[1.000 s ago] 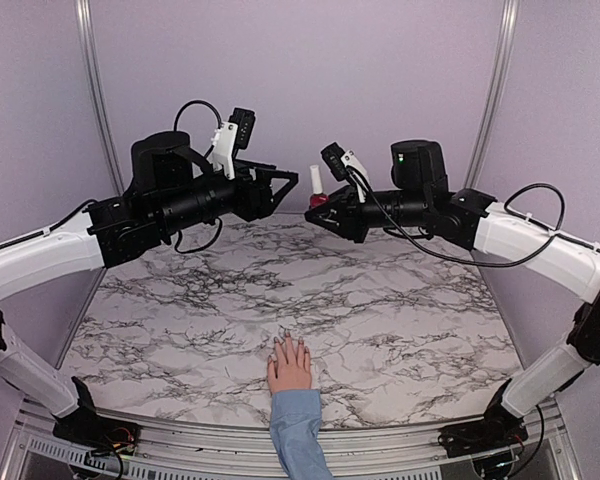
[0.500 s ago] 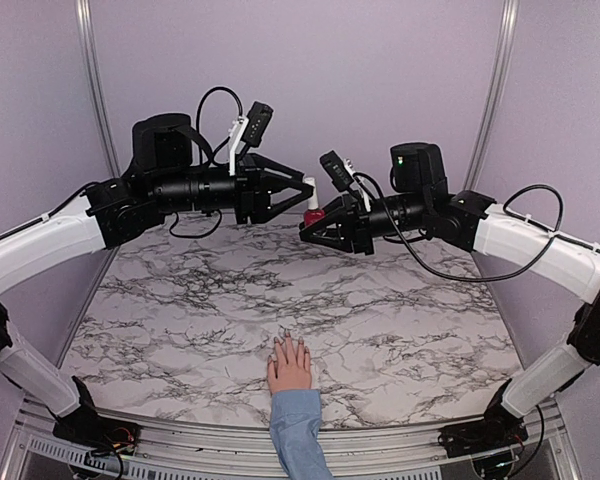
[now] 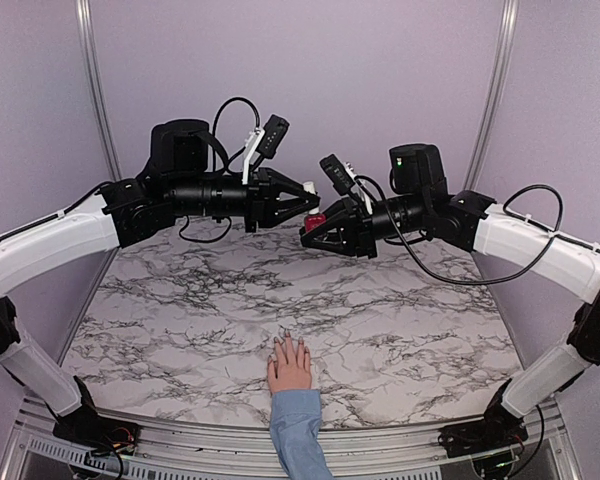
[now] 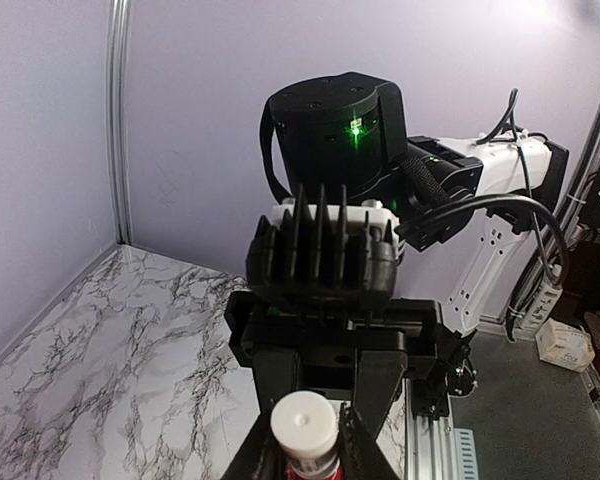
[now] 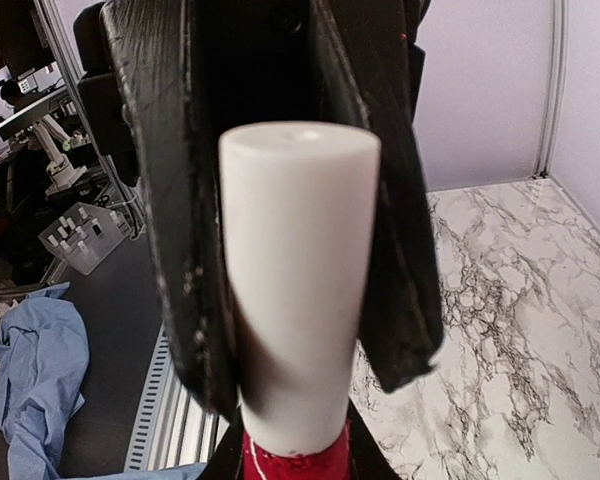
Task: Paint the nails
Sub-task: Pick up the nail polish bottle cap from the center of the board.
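Both jaws clamp the polish bottle (image 3: 316, 219): left on cap (image 5: 298, 250), right below.

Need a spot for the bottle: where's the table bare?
Table bare either side of the hand and beyond it to the back wall. Crowded above the far middle: left gripper and right gripper meet at the bottle.

Lower centre of the top view, the nails (image 3: 289, 345) are too small to tell their colour. The polish bottle (image 3: 316, 219) is mostly hidden between the left gripper (image 3: 306, 190) and the right gripper (image 3: 311, 226). The bottom edge of each wrist view cuts off its red body.
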You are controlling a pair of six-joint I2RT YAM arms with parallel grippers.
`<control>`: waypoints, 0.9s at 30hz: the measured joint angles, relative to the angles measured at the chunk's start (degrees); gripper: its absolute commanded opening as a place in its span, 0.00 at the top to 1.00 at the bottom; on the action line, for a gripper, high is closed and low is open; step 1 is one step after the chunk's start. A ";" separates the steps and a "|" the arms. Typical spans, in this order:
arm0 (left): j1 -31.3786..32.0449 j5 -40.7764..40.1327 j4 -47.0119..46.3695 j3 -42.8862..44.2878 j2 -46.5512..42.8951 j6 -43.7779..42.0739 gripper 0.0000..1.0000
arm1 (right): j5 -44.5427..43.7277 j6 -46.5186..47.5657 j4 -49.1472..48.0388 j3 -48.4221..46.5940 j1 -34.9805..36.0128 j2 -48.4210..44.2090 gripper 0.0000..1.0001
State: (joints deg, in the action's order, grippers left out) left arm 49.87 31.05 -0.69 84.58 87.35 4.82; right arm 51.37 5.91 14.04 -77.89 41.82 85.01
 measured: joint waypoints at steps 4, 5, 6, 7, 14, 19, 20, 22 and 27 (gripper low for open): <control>0.13 0.02 0.00 0.00 0.00 -0.17 0.88 | -0.07 0.02 0.07 0.00 0.00 0.07 1.00; 0.13 0.04 0.02 0.00 0.00 -0.20 0.89 | -0.11 0.02 0.07 0.00 0.00 0.09 1.00; 0.13 0.02 0.04 0.00 0.00 -0.13 0.91 | -0.26 0.00 0.07 0.00 0.00 0.11 1.00; 0.11 0.00 0.04 0.00 0.00 -0.26 0.92 | -0.37 0.00 0.07 0.00 0.00 0.15 1.00; 0.11 -0.57 0.09 0.15 0.00 -0.13 0.95 | -1.68 0.22 0.24 0.00 0.00 0.17 1.00; 0.11 -0.98 0.13 1.11 0.00 -0.13 0.96 | -2.45 0.37 0.44 0.00 0.00 0.17 1.00; 0.11 -1.09 0.13 1.20 0.00 -0.13 0.96 | -2.51 0.39 0.46 0.00 0.00 0.17 1.00; 0.11 -1.09 0.13 1.20 0.00 -0.13 0.96 | -2.62 0.39 0.55 0.00 0.00 0.17 1.00; 0.11 -1.11 0.13 1.20 0.00 -0.13 0.96 | -2.69 0.39 0.63 0.00 0.00 0.17 1.00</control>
State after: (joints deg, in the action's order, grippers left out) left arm 49.98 29.93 -0.56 85.78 87.35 4.69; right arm 48.69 6.31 14.68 -77.89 41.82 85.19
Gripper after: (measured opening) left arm 0.142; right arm 0.194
